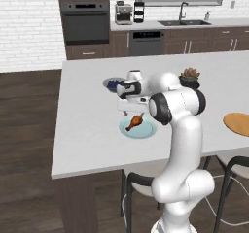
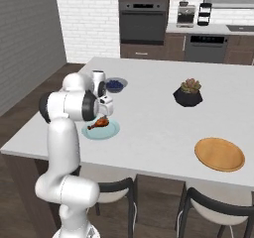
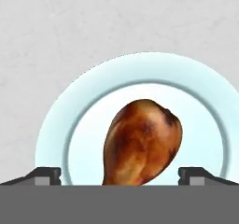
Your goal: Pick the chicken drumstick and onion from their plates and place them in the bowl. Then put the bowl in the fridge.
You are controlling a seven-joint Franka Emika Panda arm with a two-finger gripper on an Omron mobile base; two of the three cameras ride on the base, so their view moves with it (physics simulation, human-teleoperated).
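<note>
A: Reading the left base view from left to right, what stands on the table [image 1: 87, 144]?

B: First the small bowl of blueberries [image 1: 113, 84]; just right of it and nearer the camera, the pale blue plate [image 1: 147, 130] carrying the chicken drumstick [image 1: 134, 123]; then the dark pot with a succulent [image 1: 189, 77]; at the far right edge, the wooden plate [image 1: 237, 124], partly cut off.

A: Where is the tool?

B: The tool [image 1: 129, 111] hangs directly above the blue plate, pointing down at the drumstick. In the hand view its two fingertips [image 3: 44, 175] stand wide apart, one on each side of the drumstick's thick end, touching nothing; it holds nothing.

A: How does the drumstick lie?

B: It rests on the plate's inner well, the meaty end toward the plate's middle and the bone end toward the left rim in the left base view.

A: And the right base view?

B: Left to right again: the arm, the blue plate with drumstick, the blueberries behind, the succulent, then the wooden plate well apart at the right.
</note>
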